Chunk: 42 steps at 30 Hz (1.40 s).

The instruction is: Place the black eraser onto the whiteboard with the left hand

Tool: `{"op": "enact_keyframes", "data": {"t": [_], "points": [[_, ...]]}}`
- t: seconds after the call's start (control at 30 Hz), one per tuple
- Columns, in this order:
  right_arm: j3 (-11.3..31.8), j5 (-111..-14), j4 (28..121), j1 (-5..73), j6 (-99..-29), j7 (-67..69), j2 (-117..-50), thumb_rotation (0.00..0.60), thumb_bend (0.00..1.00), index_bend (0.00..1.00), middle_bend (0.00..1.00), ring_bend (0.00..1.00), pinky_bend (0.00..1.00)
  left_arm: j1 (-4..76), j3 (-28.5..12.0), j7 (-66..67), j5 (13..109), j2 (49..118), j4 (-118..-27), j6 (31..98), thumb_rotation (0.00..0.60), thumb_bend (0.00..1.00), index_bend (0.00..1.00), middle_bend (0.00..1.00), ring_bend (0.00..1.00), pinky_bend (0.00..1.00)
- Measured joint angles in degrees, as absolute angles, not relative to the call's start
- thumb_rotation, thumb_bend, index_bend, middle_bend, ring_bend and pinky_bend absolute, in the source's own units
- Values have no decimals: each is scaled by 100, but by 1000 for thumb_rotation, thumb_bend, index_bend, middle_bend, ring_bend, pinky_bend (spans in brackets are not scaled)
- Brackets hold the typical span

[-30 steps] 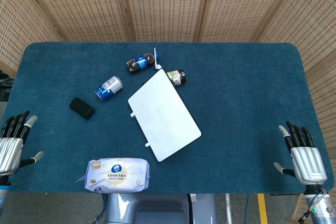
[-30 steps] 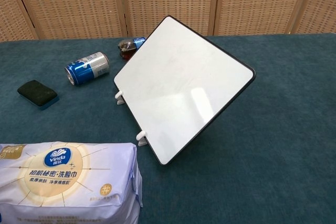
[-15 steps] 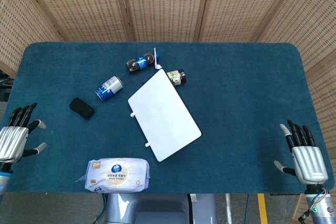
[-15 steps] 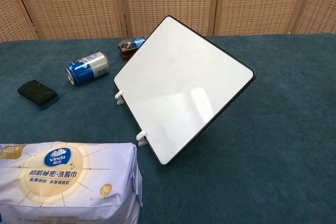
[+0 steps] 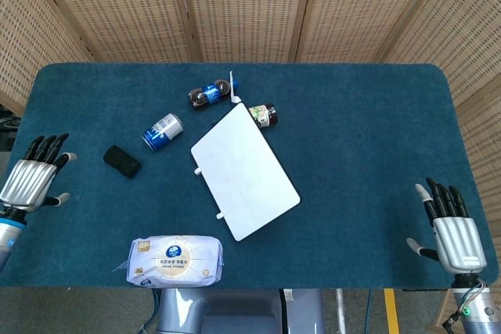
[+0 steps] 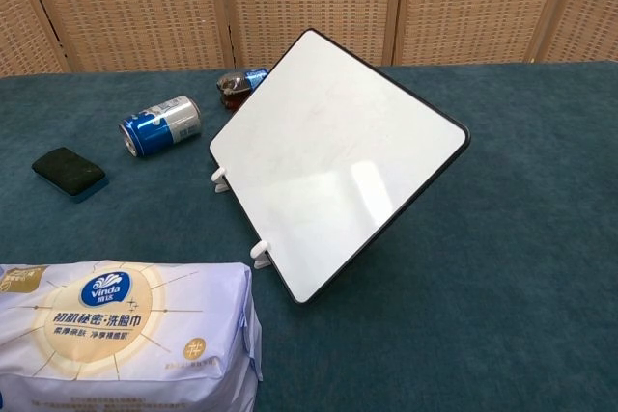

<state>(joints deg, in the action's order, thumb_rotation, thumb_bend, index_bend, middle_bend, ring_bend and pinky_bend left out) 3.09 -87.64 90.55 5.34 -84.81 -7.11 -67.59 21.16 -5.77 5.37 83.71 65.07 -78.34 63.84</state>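
The black eraser [image 5: 122, 161] [image 6: 69, 172] lies on the blue table cloth, left of the whiteboard [image 5: 244, 170] [image 6: 333, 161]. The white board rests at a slant near the table's middle, with small white feet along its left edge. My left hand [image 5: 31, 181] hovers at the table's left edge, open, fingers spread, well left of the eraser and holding nothing. My right hand [image 5: 452, 228] is open at the front right corner, empty. Neither hand shows in the chest view.
A blue can [image 5: 162, 131] [image 6: 160, 125] lies on its side just behind the eraser. A dark bottle [image 5: 210, 94] and a small jar [image 5: 264, 114] lie behind the board. A pack of wipes [image 5: 176, 260] [image 6: 121, 330] sits at the front left edge.
My left hand has moved away from the front edge toward the eraser's level. The right hand, eraser and board stay put.
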Motion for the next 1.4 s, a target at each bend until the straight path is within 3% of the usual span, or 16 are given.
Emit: {"op": "enact_keyframes", "data": {"t": [0.63, 1.4], "points": [[399, -8584, 8870, 594, -8383, -742, -6895, 600, 51, 0, 0, 0, 0, 3109, -506, 92, 8418, 7390, -6221, 5212, 600, 184, 279, 0, 0, 0], [558, -8061, 8534, 754, -7989, -920, -7129, 600, 53, 0, 0, 0, 0, 4056, -100, -1014, 8903, 8285, -4486, 4425, 600, 196, 280, 0, 0, 0]]}}
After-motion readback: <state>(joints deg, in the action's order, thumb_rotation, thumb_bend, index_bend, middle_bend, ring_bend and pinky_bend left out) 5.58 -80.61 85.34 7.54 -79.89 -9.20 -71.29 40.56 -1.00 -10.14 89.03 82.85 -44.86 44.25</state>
